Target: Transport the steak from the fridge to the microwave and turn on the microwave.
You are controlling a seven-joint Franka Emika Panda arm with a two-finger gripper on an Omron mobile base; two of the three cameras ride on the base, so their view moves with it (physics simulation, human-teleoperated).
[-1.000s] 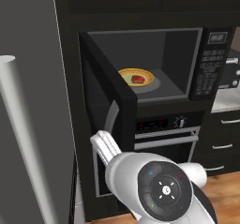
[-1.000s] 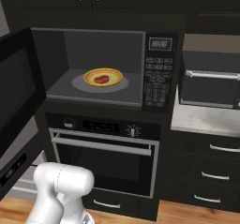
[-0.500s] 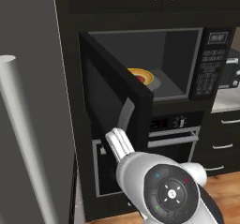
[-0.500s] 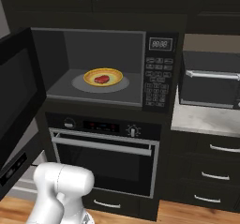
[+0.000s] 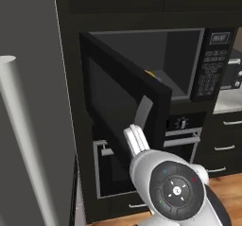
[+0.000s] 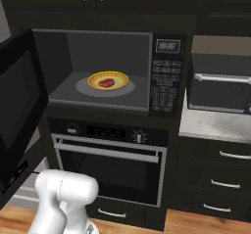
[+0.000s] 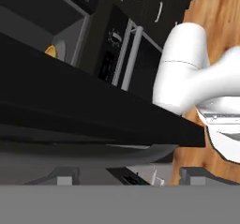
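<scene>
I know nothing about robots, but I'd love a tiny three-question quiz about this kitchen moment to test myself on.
1. True or false: the small flat red steak lies on a yellow plate inside the black built-in microwave.
2. Multiple choice: the microwave's black windowed door is A) fully shut, B) partly open, swung out toward the robot, C) missing.
3. Fill in: below the microwave sits a black ____ with a horizontal silver bar handle.

Key:
1. True; the right base view shows it on the plate, on the grey turntable.
2. B; in the left base view the door hides most of the cavity, leaving only the plate's edge showing.
3. oven.
</scene>
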